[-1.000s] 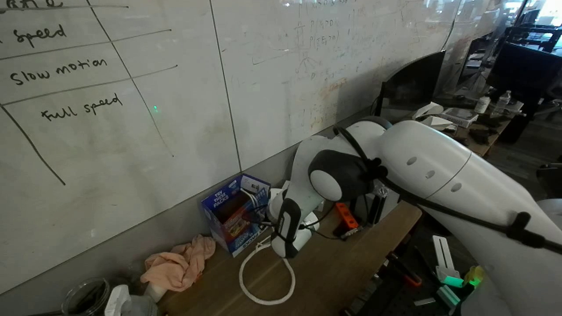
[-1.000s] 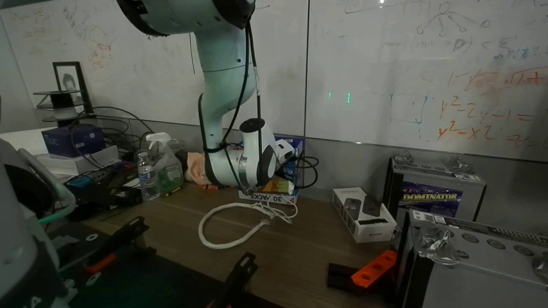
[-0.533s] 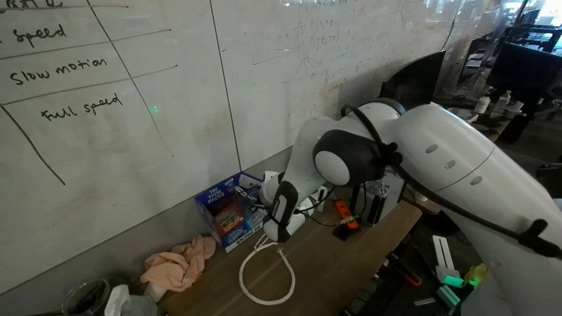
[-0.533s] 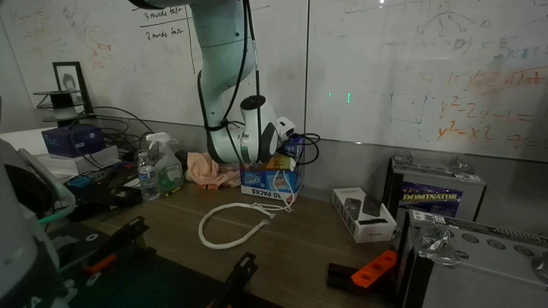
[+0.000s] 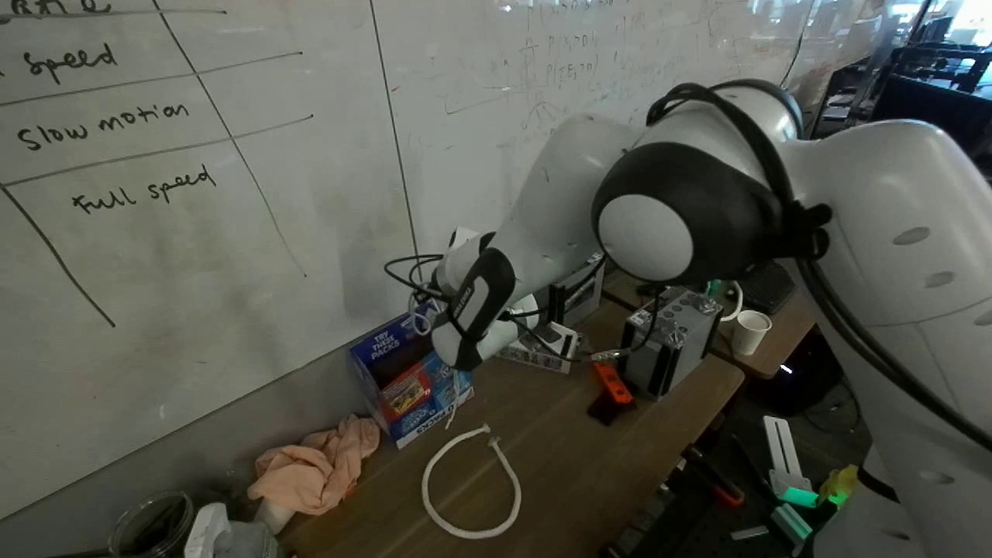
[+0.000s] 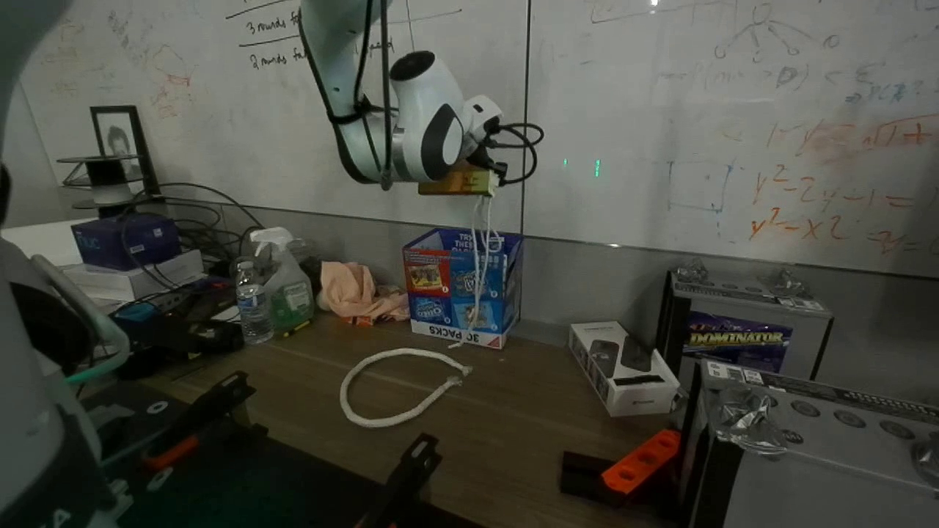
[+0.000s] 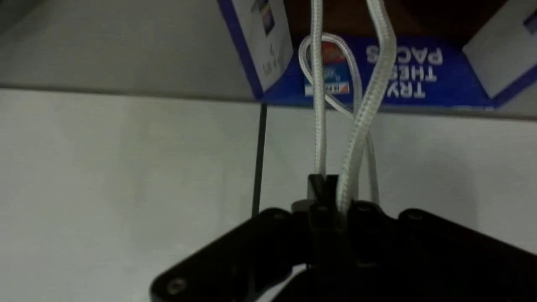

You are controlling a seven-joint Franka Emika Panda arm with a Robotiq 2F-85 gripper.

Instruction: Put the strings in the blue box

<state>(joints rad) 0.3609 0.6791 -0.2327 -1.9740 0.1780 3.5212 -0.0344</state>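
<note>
The peach-pink cloth [image 6: 352, 290] is unmoved, as is the thicker white rope [image 6: 376, 422] on the worktop [image 6: 513, 411]; farther right, the blue box [image 6: 458, 282], largely hidden by the arm [image 6: 425, 114] a second ago, now shows nearly its whole front in an exterior view; the jaws, since raised above its rim, are clamped on the braided white strings [image 7: 388, 50], which now dangle partly before that front; whether their lowest end touches the worktop, I cannot tell.

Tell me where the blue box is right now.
In an exterior view, the blue box stands on the table by the wall, just right of the peach-pink cloth and behind the white cord loop.
</note>
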